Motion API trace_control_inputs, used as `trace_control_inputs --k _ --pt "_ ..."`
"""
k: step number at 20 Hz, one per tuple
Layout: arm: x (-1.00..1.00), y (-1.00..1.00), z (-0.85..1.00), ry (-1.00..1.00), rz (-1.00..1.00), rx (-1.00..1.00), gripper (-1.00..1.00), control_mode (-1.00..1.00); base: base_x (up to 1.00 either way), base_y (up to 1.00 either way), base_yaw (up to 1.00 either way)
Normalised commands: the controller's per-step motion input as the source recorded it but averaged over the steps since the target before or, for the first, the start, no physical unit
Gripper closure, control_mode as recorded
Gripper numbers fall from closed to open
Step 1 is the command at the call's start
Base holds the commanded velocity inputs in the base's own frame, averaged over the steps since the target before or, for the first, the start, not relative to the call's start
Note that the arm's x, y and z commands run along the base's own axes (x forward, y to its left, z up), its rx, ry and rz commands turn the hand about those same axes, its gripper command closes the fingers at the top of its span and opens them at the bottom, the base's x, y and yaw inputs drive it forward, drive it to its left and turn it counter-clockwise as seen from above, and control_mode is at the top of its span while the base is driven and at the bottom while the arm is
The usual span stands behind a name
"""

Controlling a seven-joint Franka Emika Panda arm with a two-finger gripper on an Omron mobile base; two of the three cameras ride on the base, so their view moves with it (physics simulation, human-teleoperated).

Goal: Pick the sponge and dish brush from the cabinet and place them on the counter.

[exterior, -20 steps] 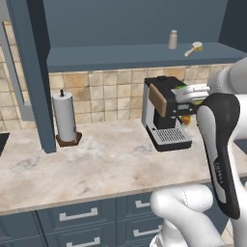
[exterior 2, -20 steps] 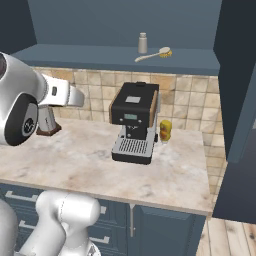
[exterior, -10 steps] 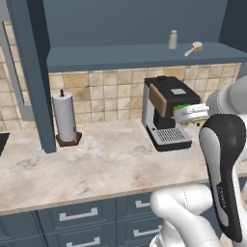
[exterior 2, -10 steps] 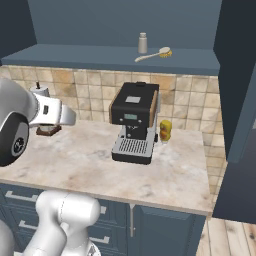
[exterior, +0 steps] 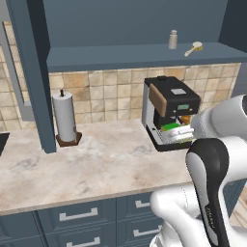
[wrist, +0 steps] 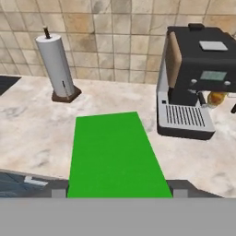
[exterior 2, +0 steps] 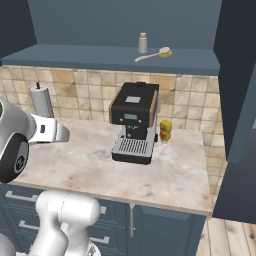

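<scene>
My gripper [wrist: 119, 191] is shut on the sponge [wrist: 115, 156], a flat green pad that juts forward between the fingers and hangs above the counter [wrist: 37, 124]. From the left base view the sponge [exterior: 171, 128] shows as a green and yellow sliver in front of the coffee machine, with the gripper [exterior: 179, 133] around it. The dish brush [exterior: 194, 48] lies on the open shelf of the cabinet [exterior: 135, 55], at its right end. From the right base view the dish brush [exterior 2: 152, 54] lies on the same shelf of the cabinet [exterior 2: 100, 55], above the counter [exterior 2: 90, 160].
A black coffee machine [exterior: 169, 108] [exterior 2: 135, 120] [wrist: 193, 78] stands at the back right of the counter [exterior: 96, 164]. A paper towel roll [exterior: 65, 118] [wrist: 57, 69] stands at the back left. A grey shaker [exterior 2: 143, 43] stands next to the brush. A small yellow item [exterior 2: 165, 131] sits right of the machine.
The arm has come down with the sponge, from level with the coffee machine's top to just above the counter in front of it. The brush has not moved.
</scene>
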Motion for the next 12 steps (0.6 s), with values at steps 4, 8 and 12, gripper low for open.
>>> trace_control_inputs --k 4,8,12 --pt "0.00 0.31 -0.43 0.05 0.05 0.00 1.00 -1.00 0.00 0.00 0.00" --pt "0.13 0.28 -0.29 0.01 0.03 0.00 1.00 -1.00 0.00 0.00 0.00" --pt "0.19 0.20 -0.19 -0.07 0.00 0.00 1.00 -1.00 0.00 0.00 0.00"
